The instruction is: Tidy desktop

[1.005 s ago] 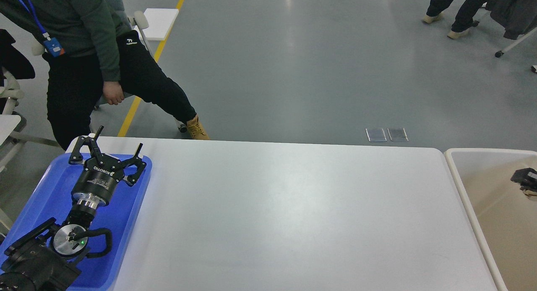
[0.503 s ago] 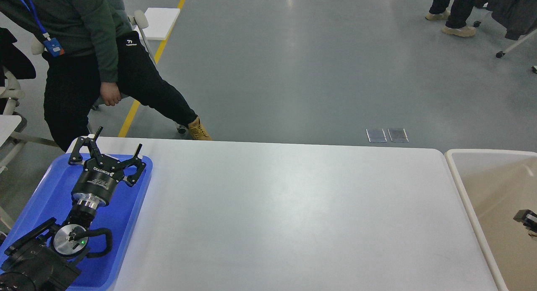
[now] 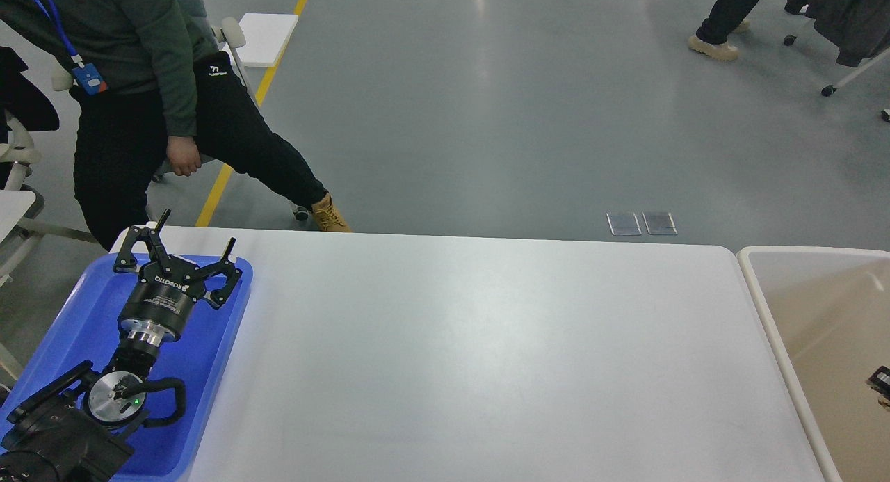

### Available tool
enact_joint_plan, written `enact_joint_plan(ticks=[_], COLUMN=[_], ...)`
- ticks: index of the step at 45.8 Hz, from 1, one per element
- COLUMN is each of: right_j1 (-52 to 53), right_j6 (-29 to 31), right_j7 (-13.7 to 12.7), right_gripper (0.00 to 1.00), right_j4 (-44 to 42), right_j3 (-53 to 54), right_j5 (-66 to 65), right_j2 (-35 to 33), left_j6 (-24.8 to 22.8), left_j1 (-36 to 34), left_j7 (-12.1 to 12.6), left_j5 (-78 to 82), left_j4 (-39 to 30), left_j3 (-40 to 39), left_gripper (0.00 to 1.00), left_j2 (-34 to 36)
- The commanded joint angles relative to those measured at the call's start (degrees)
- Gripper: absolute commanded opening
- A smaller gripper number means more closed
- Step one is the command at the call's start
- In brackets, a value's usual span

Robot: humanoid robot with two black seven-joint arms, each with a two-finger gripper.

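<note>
The desktop (image 3: 487, 343) is a wide white table top with rounded corners, and nothing lies on its bare surface. My left gripper (image 3: 197, 231) is open and empty, its fingers spread over the far end of a blue tray (image 3: 208, 371) at the table's left end. Only a small dark tip of my right gripper (image 3: 880, 382) shows at the right edge of the view, over a beige bin (image 3: 765, 308). Its fingers cannot be told apart.
A person in a green top and black trousers (image 3: 139, 120) stands close to the table's far left corner. The bin's white rim runs along the table's right end. Another person's legs (image 3: 723, 23) and a chair show far off on the grey floor.
My right gripper has drawn back toward me along the right edge of the view over the bin, with less of it showing. My left arm has not moved. The far person has shifted their feet.
</note>
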Motion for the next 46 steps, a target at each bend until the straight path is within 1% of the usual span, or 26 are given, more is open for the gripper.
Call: enact_joint_plan(ticks=[1, 11, 16, 20, 25, 30, 39, 46], right_j1=[-0.63, 0.25, 3.58, 7.88, 14.73, 21.59, 31.52, 37.68], right_j6=[-2.28, -2.11, -1.85, -1.76, -1.49, -1.32, -1.14, -0.88], right_j7=[-0.20, -0.20, -0.20, -0.20, -0.20, -0.29, -0.20, -0.20], right_gripper=[0.98, 0.98, 0.99, 0.99, 1.00, 1.00, 1.00, 1.00], right_j4=[-0.13, 1.10, 3.91, 8.65, 16.82, 23.94, 30.98, 31.78], right_j3=[2.09, 2.09, 2.00, 1.92, 1.74, 1.21, 1.21, 1.21], right_j5=[-0.02, 0.15, -0.02, -0.20, -0.28, -0.90, -5.29, -5.82], right_j2=[0.25, -0.36, -2.38, -6.77, -13.09, -17.58, -21.71, -22.34], left_j6=[0.00, 0.00, 0.00, 0.00, 0.00, 0.00, 0.00, 0.00], left_j1=[0.00, 0.00, 0.00, 0.00, 0.00, 0.00, 0.00, -0.09], left_j7=[0.00, 0.00, 0.00, 0.00, 0.00, 0.09, 0.09, 0.09], left_j5=[0.00, 0.00, 0.00, 0.00, 0.00, 0.00, 0.00, 0.00], left_j4=[-0.09, 0.00, -0.09, -0.09, -0.09, 0.00, 0.00, -0.09], left_j3=[0.00, 0.00, 0.00, 0.00, 0.00, 0.00, 0.00, 0.00], left_gripper=[0.99, 0.99, 0.99, 0.99, 0.99, 0.99, 0.99, 0.99], left_j2=[0.00, 0.00, 0.00, 0.00, 0.00, 0.00, 0.00, -0.09])
